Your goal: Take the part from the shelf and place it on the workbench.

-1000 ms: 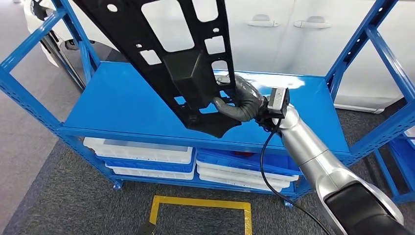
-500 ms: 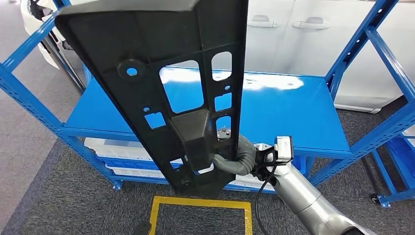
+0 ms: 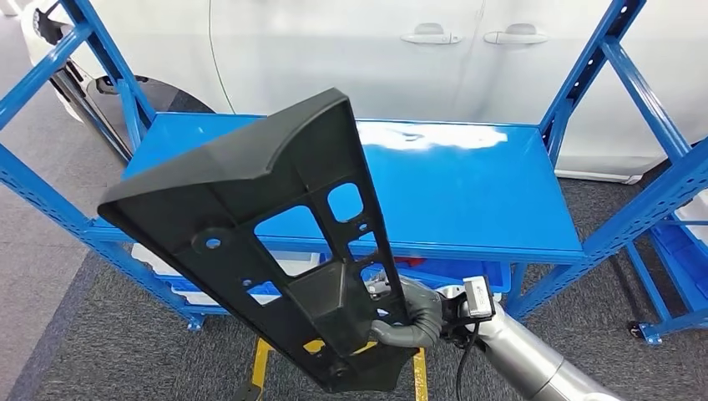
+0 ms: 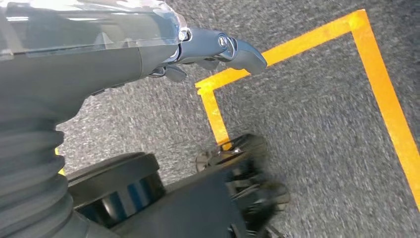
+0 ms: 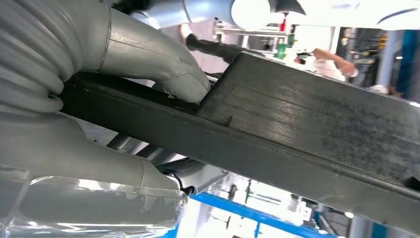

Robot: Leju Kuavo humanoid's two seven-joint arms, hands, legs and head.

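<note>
Head view has the right hand clamped around the lower edge of the black part, fingers hooked through one of its cutouts, and the right wrist view backs that up with the thumb pressed flat on the part's rim. A second ago that part was hanging over the blue shelf; now it's pulled well back off it, tilted up in the air over the grey carpet and the yellow floor marking. So I'd say the pickup is done and we're into the carry; no desk anywhere yet, so the robot probably has to turn. The left hand hangs by the floor, fingers open and extended, holding nothing.
</note>
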